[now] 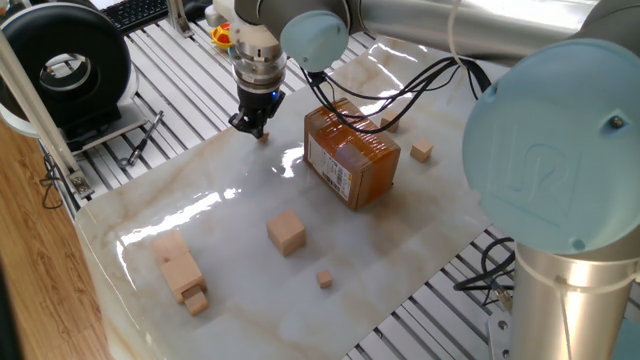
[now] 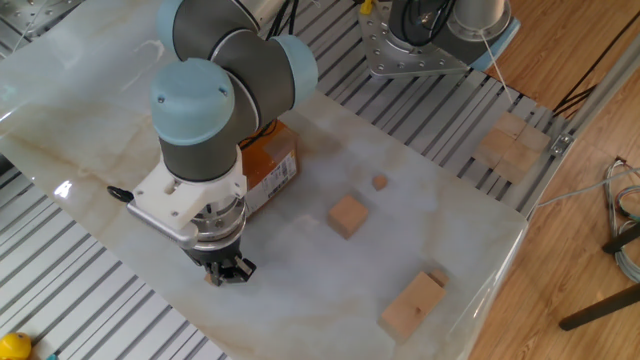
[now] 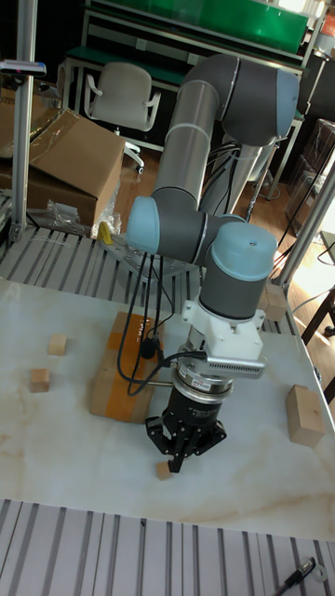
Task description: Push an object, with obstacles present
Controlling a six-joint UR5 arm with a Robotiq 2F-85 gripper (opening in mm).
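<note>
The object, a tiny light-wood cube (image 1: 263,137) (image 2: 210,279) (image 3: 164,470), lies near the marble table's edge. My gripper (image 1: 252,127) (image 2: 228,270) (image 3: 183,453) points down with its fingers together, touching the cube's side and holding nothing. The obstacles are spread over the slab. They are a brown taped cardboard box (image 1: 352,155) (image 2: 272,165) (image 3: 116,368) close behind the gripper, a mid-sized wood cube (image 1: 286,232) (image 2: 348,215) (image 3: 305,414), long stacked wood blocks (image 1: 178,265) (image 2: 412,303), and small cubes (image 1: 324,279) (image 1: 422,151) (image 2: 380,182) (image 3: 58,345) (image 3: 38,379).
The marble slab (image 1: 200,210) ends just past the tiny cube, with ribbed metal rails (image 2: 90,300) below. A black round device (image 1: 70,65) stands off the table. Spare wood blocks (image 2: 510,145) rest on the rails at the far side.
</note>
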